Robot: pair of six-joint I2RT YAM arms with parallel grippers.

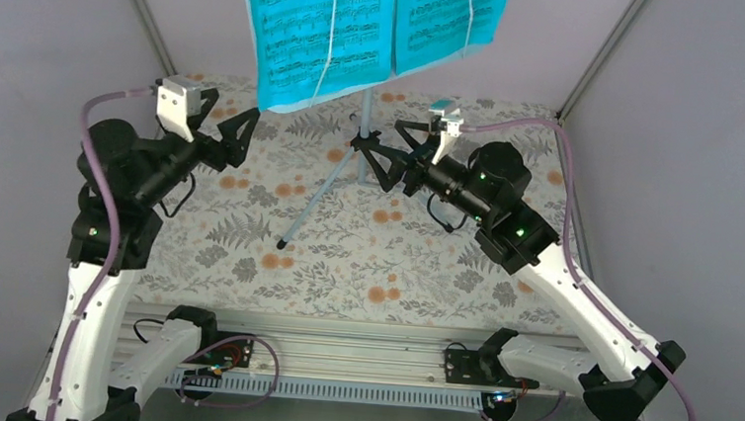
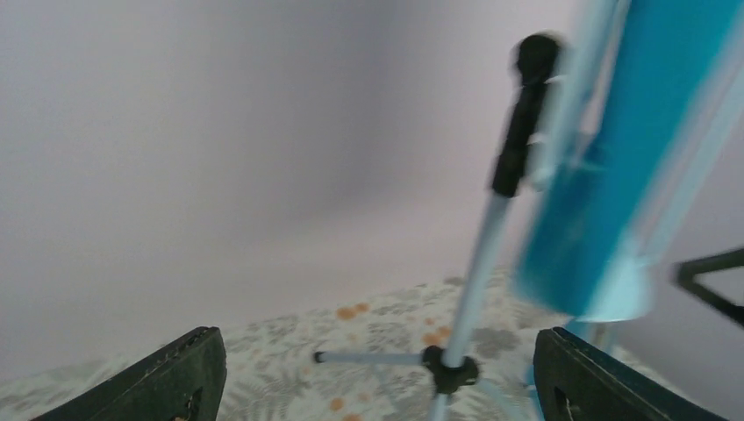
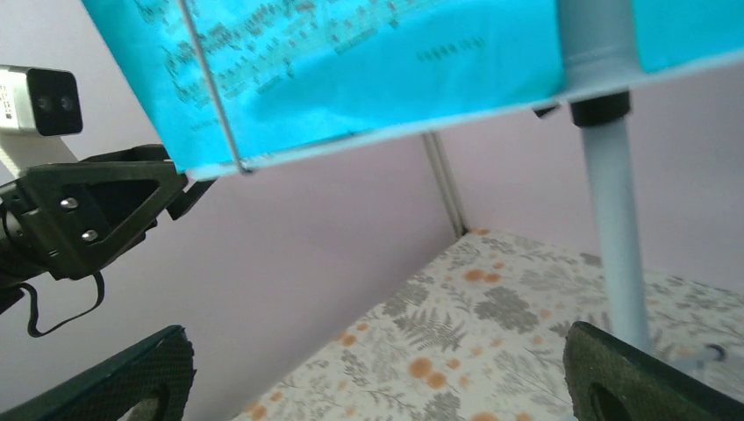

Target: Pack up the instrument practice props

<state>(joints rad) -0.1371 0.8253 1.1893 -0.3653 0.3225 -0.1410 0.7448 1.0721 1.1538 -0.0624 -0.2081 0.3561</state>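
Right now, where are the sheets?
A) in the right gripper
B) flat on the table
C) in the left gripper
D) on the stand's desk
D: the sheets sit propped on the desk of the upright stand, while the left gripper and right gripper are both open and hold nothing.

The top external camera is looking down from above and behind the arms, facing the far side and taking in the whole bench (image 1: 345, 268). The left wrist camera is sitting low, facing far-right, near the blurred music stand (image 2: 478, 263). The right wrist camera is tilting up and leftward, close beneath the sheet-music pages (image 3: 351, 70), catching the left end effector (image 3: 175, 191). All three are sharing stand and pages.
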